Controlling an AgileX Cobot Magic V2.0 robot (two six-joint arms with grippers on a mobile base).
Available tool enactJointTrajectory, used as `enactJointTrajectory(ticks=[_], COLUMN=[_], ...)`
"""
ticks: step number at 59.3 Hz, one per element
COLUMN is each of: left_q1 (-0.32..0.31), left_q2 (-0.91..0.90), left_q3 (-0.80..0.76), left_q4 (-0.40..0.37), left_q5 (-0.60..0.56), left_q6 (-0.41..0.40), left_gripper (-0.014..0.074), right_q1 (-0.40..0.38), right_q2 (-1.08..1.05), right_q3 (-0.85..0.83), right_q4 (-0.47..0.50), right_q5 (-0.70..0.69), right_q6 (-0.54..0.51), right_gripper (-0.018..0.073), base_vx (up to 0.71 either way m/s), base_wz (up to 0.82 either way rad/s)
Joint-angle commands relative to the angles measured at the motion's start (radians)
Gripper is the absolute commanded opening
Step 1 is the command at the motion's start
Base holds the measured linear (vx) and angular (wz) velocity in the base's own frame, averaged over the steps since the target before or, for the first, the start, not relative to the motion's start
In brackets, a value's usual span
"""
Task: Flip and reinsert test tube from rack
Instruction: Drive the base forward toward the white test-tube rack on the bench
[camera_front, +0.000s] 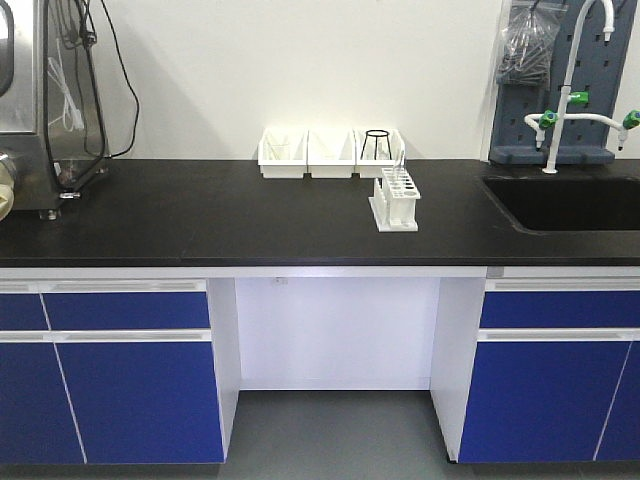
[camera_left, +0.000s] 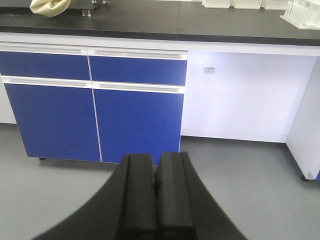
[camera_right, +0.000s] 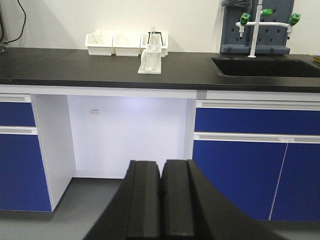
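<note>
Rack (camera_front: 395, 200) sits on black countertop (camera_front: 200, 210), just in front of white bins (camera_front: 330, 155). Test tube (camera_front: 401, 162) stands in rack, rim above top plate. Left gripper (camera_left: 156, 167) low before blue cabinets (camera_left: 135, 115), jaws pressed together, empty. Right gripper (camera_right: 161, 172) likewise, holding nothing, well apart from rack

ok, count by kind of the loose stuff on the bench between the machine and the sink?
white storage bins: 3
rack: 1
test tube: 1 that I can make out, standing in the rack
black wire stand: 1, in the bin nearest the sink
Total: 6
</note>
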Motion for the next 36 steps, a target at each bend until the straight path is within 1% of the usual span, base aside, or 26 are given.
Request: enactJointTrajectory(ticks=[1,36], left_q1=[-0.007,-0.007], left_q2=[-0.011,-0.011], left_q3=[0.0,0.0], left_q4=[-0.004,-0.004], left_q5=[-0.086,-0.086], left_q6=[0.0,0.0], left_gripper=[-0.0006,-0.0006], right_q1=[-0.004,-0.004], right_q2=[-0.01,-0.01], right_q3=[0.001,0.001], right_q4=[-0.006,-0.006], right_q5=[-0.086,-0.086], right_q6=[-0.002,-0.002], right_gripper=[-0.0008,-0.0008], base_vx=[0.0,0.0], base_wz=[0.0,-0.01])
